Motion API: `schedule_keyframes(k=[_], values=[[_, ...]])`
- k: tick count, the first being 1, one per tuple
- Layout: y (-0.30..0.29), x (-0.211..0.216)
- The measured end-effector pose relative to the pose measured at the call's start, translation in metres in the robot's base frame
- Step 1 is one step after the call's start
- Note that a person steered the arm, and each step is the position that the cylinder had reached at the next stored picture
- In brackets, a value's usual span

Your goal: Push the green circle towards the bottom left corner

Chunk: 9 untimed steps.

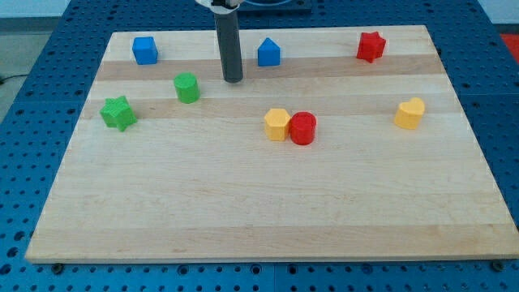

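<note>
The green circle [187, 87] stands in the upper left part of the wooden board [268, 211]. My tip [233, 79] rests on the board just to the right of the green circle, with a small gap between them. The rod rises straight up out of the view's top. A green star [118, 113] lies to the lower left of the green circle, near the board's left edge.
A blue cube [145, 50] sits at the top left and a blue house-shaped block [269, 53] right of the rod. A red star [371, 46] is at the top right. A yellow block [277, 124] touches a red cylinder [302, 128] mid-board. A yellow heart-like block [409, 113] is at the right.
</note>
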State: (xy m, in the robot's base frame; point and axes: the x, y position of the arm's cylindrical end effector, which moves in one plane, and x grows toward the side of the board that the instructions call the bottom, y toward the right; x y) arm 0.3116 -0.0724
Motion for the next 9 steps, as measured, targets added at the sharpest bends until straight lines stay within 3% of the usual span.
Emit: schedule_keyframes(k=[1,2,3,4,5,6,8,9], values=[[-0.085,0.007],[-0.097,0.052],[-0.075,0.066],[-0.073,0.022],[-0.056,0.017],[-0.046,0.072],[0.014,0.078],[-0.006,0.119]])
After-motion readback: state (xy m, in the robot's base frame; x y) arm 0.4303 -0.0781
